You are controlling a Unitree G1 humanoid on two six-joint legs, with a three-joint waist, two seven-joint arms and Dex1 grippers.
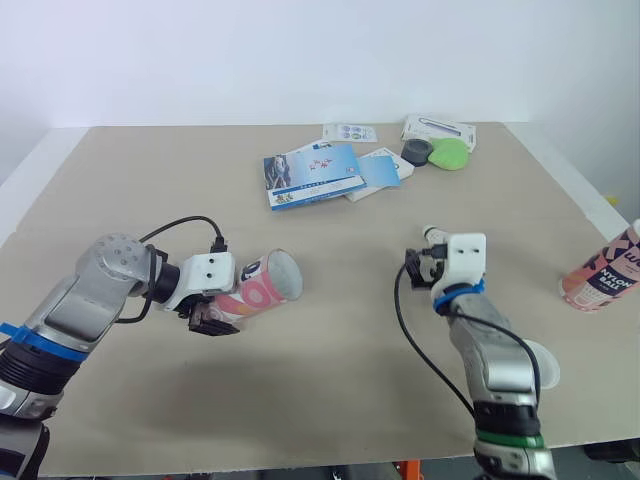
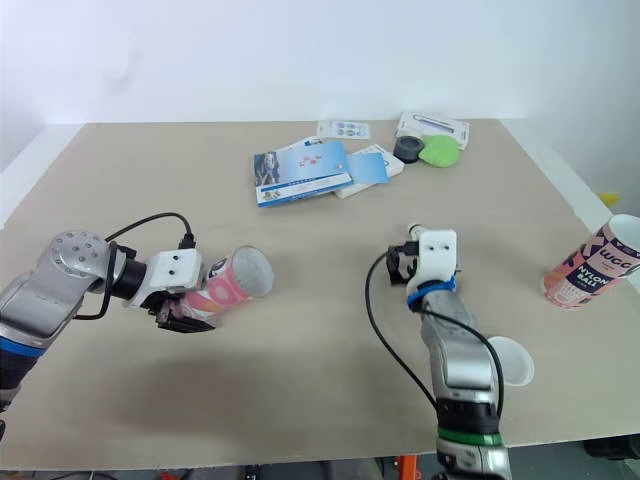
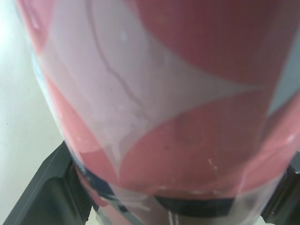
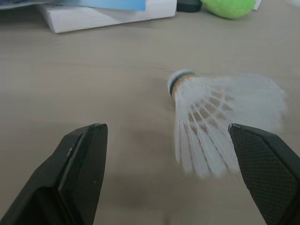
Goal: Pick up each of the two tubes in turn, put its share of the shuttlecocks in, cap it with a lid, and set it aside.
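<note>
My left gripper [image 1: 215,315] is shut on a pink and white tube [image 1: 262,285], held tilted low over the table with its open mouth facing right. Up close, the tube [image 3: 159,108] sits between the black fingers [image 3: 42,192]. My right gripper [image 4: 166,130] is open near the table's middle right, just above the surface. A white feathered shuttlecock [image 4: 208,124] lies right ahead of it, slightly toward one finger, untouched. The second pink tube [image 1: 605,272] stands at the table's right edge. A white lid [image 2: 507,360] lies beside my right forearm.
At the back of the table lie blue booklets [image 1: 312,176], a white box [image 1: 438,128], a dark round lid [image 1: 416,152] and a green round object [image 1: 450,153]. The table's front edge runs close under both arms.
</note>
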